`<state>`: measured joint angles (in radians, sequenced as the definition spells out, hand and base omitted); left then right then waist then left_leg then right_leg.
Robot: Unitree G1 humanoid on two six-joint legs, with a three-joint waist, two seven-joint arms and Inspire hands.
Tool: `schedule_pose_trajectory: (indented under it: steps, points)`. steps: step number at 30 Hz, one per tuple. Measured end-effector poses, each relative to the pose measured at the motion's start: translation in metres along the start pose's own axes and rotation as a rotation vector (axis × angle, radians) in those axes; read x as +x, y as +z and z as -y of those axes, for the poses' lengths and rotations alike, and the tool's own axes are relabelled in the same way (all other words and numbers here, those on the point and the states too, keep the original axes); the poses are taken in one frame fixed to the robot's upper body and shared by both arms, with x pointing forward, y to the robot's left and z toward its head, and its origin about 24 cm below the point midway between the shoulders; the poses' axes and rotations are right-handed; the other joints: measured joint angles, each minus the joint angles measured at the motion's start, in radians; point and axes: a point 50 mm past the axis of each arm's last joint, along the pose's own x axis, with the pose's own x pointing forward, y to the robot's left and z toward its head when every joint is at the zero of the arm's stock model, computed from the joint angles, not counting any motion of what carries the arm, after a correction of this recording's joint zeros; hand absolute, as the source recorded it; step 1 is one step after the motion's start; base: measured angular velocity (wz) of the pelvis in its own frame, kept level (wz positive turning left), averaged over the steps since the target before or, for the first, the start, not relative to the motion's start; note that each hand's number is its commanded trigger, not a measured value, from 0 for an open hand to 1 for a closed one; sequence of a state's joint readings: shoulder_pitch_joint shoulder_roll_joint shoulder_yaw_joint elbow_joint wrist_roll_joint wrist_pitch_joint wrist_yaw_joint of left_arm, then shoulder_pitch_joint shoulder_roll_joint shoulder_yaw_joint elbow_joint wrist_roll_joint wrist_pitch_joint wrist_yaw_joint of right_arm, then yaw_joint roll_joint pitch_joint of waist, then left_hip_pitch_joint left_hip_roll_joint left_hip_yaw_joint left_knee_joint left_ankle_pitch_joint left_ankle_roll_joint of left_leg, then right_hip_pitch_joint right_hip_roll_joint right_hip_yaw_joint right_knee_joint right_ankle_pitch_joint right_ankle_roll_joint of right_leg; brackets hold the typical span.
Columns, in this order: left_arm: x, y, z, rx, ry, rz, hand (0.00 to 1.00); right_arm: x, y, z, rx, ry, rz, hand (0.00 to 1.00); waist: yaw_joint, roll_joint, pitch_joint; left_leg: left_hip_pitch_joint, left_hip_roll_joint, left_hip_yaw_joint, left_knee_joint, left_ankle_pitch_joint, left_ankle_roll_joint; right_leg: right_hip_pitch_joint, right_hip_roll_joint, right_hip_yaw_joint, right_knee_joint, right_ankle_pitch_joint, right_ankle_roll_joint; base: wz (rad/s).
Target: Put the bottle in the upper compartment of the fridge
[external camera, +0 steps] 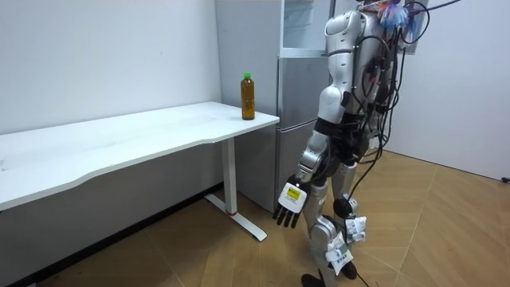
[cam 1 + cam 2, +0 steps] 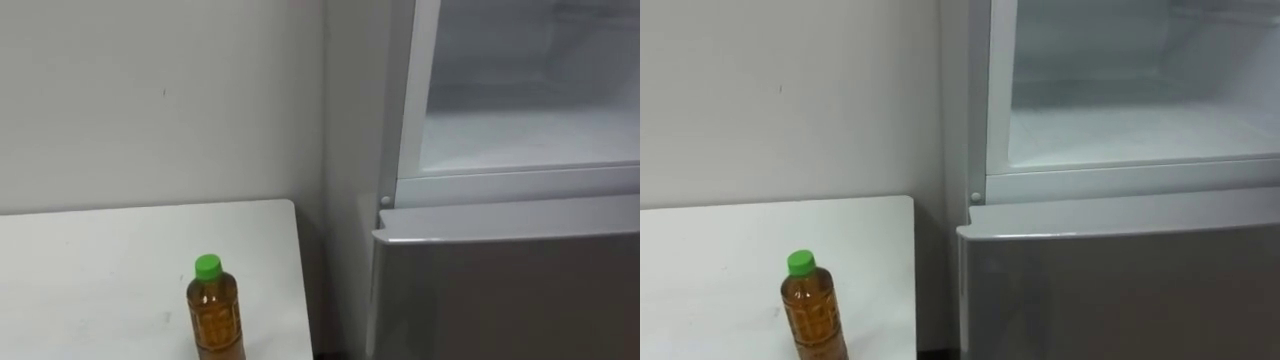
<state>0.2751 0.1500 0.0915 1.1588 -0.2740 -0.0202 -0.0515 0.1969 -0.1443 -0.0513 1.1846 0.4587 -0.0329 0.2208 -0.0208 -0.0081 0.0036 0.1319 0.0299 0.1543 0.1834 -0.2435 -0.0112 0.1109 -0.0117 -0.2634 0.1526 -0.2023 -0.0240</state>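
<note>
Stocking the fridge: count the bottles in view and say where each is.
1. The bottle stands upright near the corner of the white table, beside the fridge. Its open upper compartment shows none; part is out of frame.

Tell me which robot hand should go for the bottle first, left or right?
Left, most likely. The bottle stands on the table to the robot's left of the open upper fridge, and the left robot hand hangs open on that side in the room view.
</note>
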Motion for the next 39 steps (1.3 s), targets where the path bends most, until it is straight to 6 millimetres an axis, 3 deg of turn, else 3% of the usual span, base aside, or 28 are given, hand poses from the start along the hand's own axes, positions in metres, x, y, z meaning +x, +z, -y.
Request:
schedule_pose_trajectory:
  steps: [3, 9, 15, 20, 31, 35, 39]
  points:
    - [0.001, 0.004, 0.001, 0.012, -0.007, 0.008, 0.0, 0.0, 0.003, -0.001, -0.031, 0.009, 0.008, 0.0, 0.001, 0.001, -0.0005, -0.016, 0.0, 0.0, 0.006, 0.0, 0.0, -0.01, -0.004, -0.013, 0.0, 0.0, 0.0, 0.06]
    - [0.002, 0.01, 0.003, 0.022, -0.021, 0.022, 0.0, 0.002, 0.031, -0.02, -0.283, 0.095, 0.085, 0.0, 0.016, 0.0, -0.0008, -0.027, 0.001, 0.008, 0.006, 0.0, 0.0, -0.022, -0.004, -0.011, 0.017, 0.001, -0.002, -0.02]
    - [0.003, 0.019, 0.007, 0.036, -0.049, 0.049, 0.0, -0.009, 0.075, -0.07, -0.5, 0.28, 0.305, 0.0, 0.053, -0.003, 0.0028, -0.034, 0.0, 0.004, 0.013, 0.0, 0.0, -0.022, -0.005, -0.015, 0.017, 0.001, -0.001, 0.02]
    - [0.003, 0.025, 0.009, 0.037, -0.056, 0.071, 0.0, -0.039, 0.115, -0.119, -0.673, 0.469, 0.537, 0.0, 0.079, 0.001, 0.0021, -0.036, -0.002, -0.008, 0.016, 0.0, 0.0, -0.024, -0.008, -0.026, 0.015, 0.001, -0.001, 0.06]
    - [0.001, 0.016, 0.0, 0.002, -0.068, 0.057, 0.0, -0.074, 0.144, -0.15, -0.773, 0.597, 0.717, 0.0, 0.092, -0.015, -0.0006, -0.043, -0.005, -0.022, 0.018, 0.0, 0.001, -0.015, -0.013, -0.047, 0.017, 0.0, 0.0, 0.05]
    - [0.001, 0.016, 0.0, -0.001, -0.069, 0.055, 0.0, -0.095, 0.158, -0.161, -0.803, 0.639, 0.828, 0.0, 0.115, -0.015, -0.0016, -0.036, -0.005, -0.022, 0.018, 0.0, 0.001, -0.014, -0.013, -0.047, 0.018, 0.0, 0.0, 0.0]
    - [0.001, 0.012, -0.001, -0.001, -0.059, 0.042, 0.0, -0.102, 0.163, -0.166, -0.81, 0.65, 0.866, 0.0, 0.132, -0.015, -0.0019, -0.035, -0.005, -0.027, 0.017, 0.0, 0.001, -0.007, -0.014, -0.049, 0.02, 0.0, 0.0, 0.01]
